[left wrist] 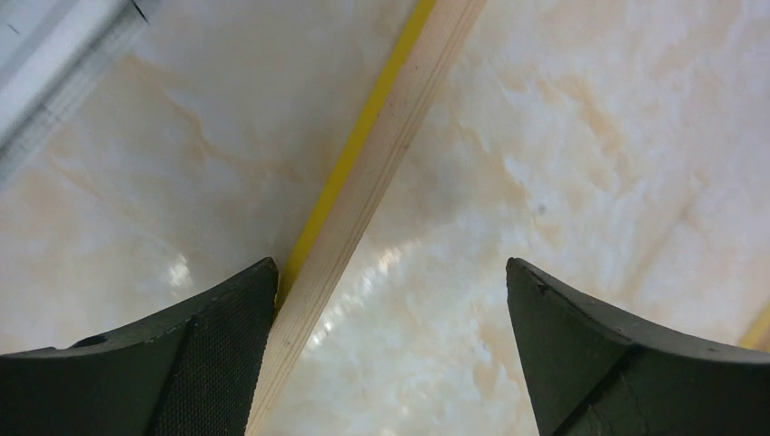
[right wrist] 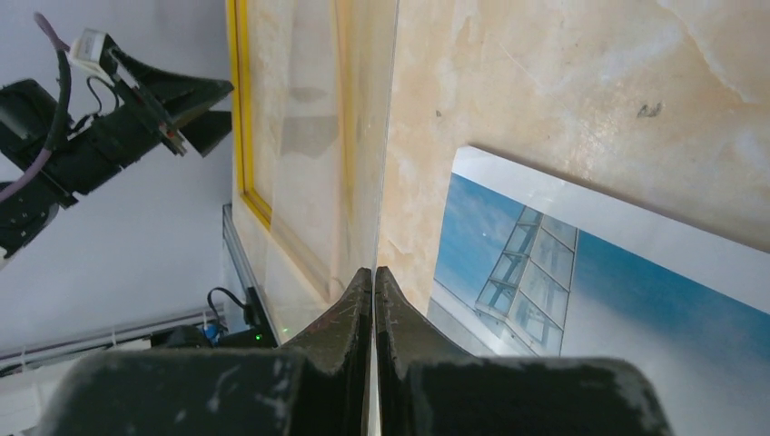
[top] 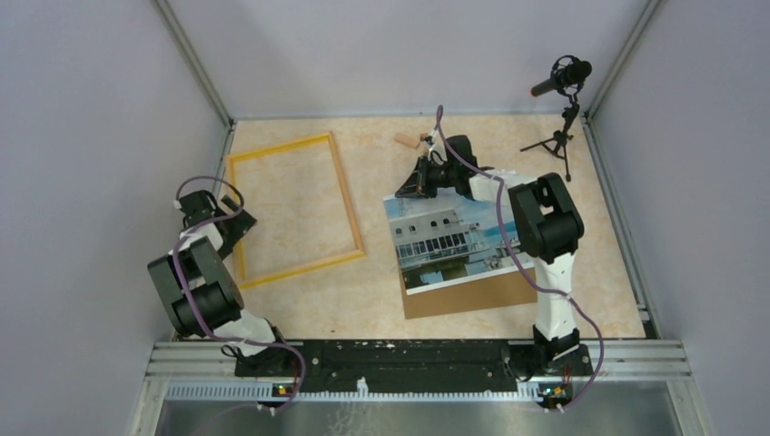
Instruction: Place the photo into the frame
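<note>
Toward the near edge of the table (top: 300, 313) lies a brown backing board (top: 472, 298), with the photo (top: 445, 241) flat on it, right of centre. At the photo's far-left corner the right gripper (right wrist: 373, 272) is pinched tight on what looks like a thin clear sheet (right wrist: 309, 182), held edge-on. That sheet is best carried slowly and lifted well off the print, so it neither drags nor flexes. The frame (top: 346, 194) lies far left. The left gripper (left wrist: 390, 272), fingers wide apart, straddles its left rail and could close there to stop it sliding.
</note>
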Controlling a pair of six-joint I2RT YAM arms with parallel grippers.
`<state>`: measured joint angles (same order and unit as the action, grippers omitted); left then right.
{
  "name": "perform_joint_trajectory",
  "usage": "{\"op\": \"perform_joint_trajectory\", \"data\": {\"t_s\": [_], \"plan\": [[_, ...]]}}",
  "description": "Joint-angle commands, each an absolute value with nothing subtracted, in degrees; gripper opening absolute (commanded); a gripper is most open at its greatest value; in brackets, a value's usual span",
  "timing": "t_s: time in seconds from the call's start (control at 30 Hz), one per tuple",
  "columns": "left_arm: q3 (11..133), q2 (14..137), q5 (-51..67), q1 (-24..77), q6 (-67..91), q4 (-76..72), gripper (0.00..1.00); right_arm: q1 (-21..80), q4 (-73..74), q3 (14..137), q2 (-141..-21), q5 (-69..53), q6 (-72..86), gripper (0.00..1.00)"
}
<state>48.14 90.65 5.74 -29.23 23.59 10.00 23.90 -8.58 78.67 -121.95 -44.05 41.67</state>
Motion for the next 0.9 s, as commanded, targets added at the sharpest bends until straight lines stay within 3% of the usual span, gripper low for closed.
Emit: {"op": "perform_joint_trajectory", "data": {"t_s": [0.0, 0.37, 0.47, 0.6, 0.7, 0.87], "plan": [[40.91, 85.0, 15.47, -29.05, 28.74, 14.09, 0.98, 24.61, -5.94, 83.22, -123.21, -45.41, 38.17, 0.0], [36.91, 75.11, 14.0, -29.01, 27.68, 17.61, 0.99, 24.34, -5.57, 82.45, -122.96, -43.1, 38.51, 0.37], [35.53, 71.7, 15.17, -27.76, 27.23, 15.22, 0.99, 24.37, -8.04, 81.23, -122.99, -43.2, 40.49, 0.32], [34.38, 69.91, 14.74, -25.78, 27.58, 14.38, 0.99, 24.41, -7.28, 83.28, -124.56, -44.56, 37.94, 0.0], [34.63, 68.9, 14.1, -24.66, 28.03, 14.27, 0.99, 24.52, -6.23, 85.31, -125.88, -44.72, 34.56, 0.0], [36.04, 65.09, 8.09, -21.22, 27.8, 15.86, 0.99, 25.94, -16.75, 84.23, -126.93, -48.33, 37.27, 0.0]]}}
